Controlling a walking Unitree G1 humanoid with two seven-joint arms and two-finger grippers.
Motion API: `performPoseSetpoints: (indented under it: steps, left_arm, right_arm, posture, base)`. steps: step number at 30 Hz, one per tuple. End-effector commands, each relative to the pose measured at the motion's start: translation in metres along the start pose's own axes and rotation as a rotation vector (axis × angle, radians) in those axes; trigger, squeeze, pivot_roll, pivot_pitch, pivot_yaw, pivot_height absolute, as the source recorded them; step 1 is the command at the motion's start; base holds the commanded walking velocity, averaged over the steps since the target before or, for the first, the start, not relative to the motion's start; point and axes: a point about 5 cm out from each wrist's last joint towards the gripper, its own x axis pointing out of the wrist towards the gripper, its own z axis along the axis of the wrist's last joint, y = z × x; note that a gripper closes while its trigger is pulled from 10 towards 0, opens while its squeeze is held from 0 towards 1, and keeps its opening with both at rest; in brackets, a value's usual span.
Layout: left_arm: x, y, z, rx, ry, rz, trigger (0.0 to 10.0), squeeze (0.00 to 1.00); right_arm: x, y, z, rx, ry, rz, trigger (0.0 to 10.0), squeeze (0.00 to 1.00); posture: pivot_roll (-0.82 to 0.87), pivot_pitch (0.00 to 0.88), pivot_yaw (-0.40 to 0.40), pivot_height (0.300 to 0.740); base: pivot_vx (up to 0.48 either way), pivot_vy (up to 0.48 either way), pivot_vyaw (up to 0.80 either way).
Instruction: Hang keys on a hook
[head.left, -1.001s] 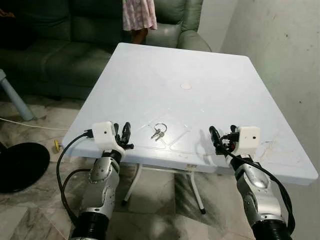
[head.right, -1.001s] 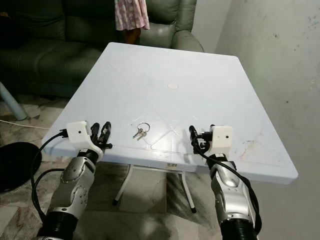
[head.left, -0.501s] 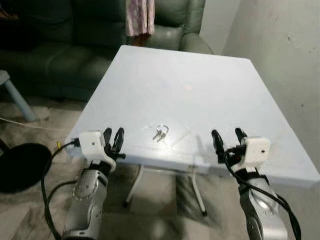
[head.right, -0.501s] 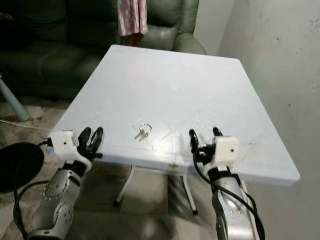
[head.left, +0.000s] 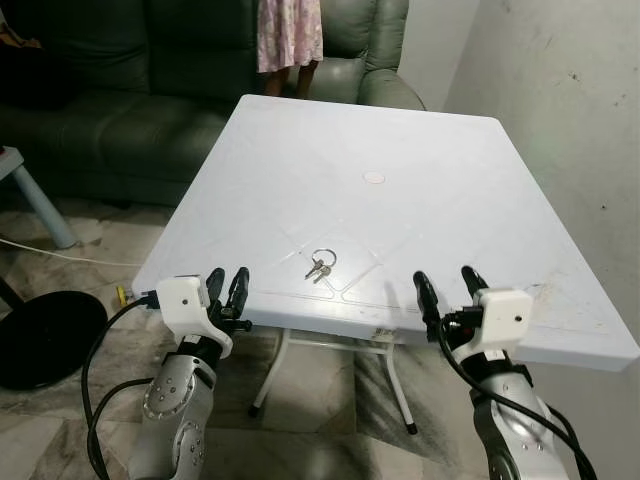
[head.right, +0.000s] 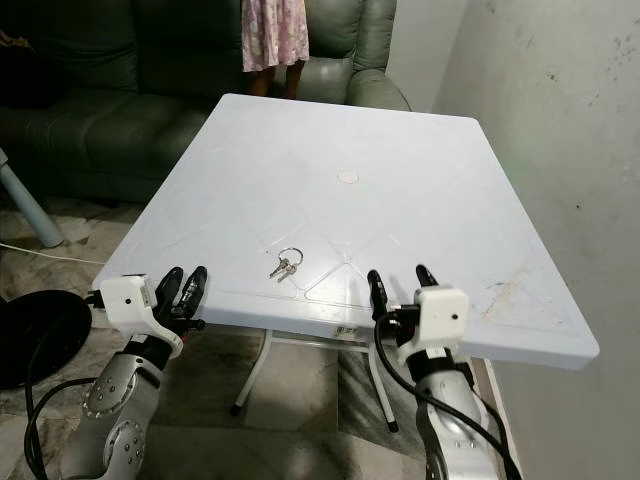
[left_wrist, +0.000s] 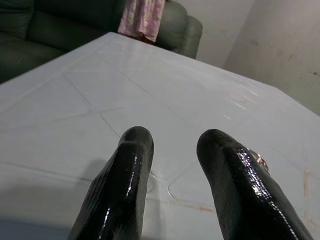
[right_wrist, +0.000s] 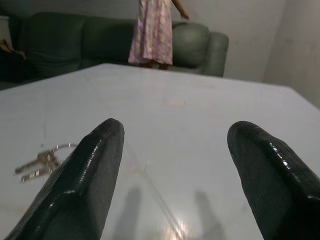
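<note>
A small bunch of keys (head.left: 320, 265) on a metal ring lies flat on the white plastic table (head.left: 400, 130), near its front edge and a little left of centre. My left gripper (head.left: 228, 283) hovers at the table's front left edge, left of the keys, with its fingers (left_wrist: 132, 165) slightly apart and nothing between them. To the right of the keys, my right gripper (head.left: 444, 280) is at the front edge, wide open and empty. The right wrist view looks across the tabletop at the keys (right_wrist: 42, 161); the left wrist view catches the key ring (left_wrist: 257, 160) behind one finger.
A person in a pink dress (head.left: 290, 35) stands behind the table's far edge, in front of a dark green sofa (head.left: 120, 70). A bare wall (head.left: 570, 120) runs close along the table's right side. On the floor to the left lie a black round base (head.left: 45, 335) and a white cable.
The head camera has shifted and steadied. Both grippers sit a little nearer the table's front edge than a second ago. The keys lie where they were.
</note>
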Motion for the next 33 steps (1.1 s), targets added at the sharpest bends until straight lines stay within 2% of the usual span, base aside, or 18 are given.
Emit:
performPoseSetpoints:
  steps: [1, 16, 24, 33]
  left_arm:
    - [0.0022, 0.0003, -0.0014, -0.009, 0.013, 0.000, 10.0, 0.00]
    - [0.0078, 0.0019, -0.0007, -0.010, 0.008, 0.021, 10.0, 0.00]
    - [0.0113, 0.0052, -0.0036, 0.022, 0.020, 0.093, 10.0, 0.00]
    - [0.0117, 0.0052, -0.0061, 0.017, 0.028, 0.083, 10.0, 0.00]
  right_arm:
    - [0.0022, -0.0059, -0.0001, -0.006, 0.009, -0.018, 10.0, 0.00]
    - [0.0039, -0.0087, 0.0000, -0.019, 0.016, 0.003, 10.0, 0.00]
    - [0.0033, -0.0102, -0.0004, -0.023, 0.024, 0.013, 10.0, 0.00]
    - [0.0010, -0.0104, -0.0007, -0.019, 0.034, 0.030, 10.0, 0.00]
  posture:
    - [0.14, 0.000, -0.059, 0.736]
    - [0.15, 0.000, -0.079, 0.736]
    - [0.15, 0.000, -0.087, 0.736]
    - [0.14, 0.000, -0.095, 0.736]
  base:
    - [0.000, 0.480, 0.00]
    - [0.000, 0.472, 0.00]
    - [0.000, 0.000, 0.00]
    - [0.000, 0.000, 0.00]
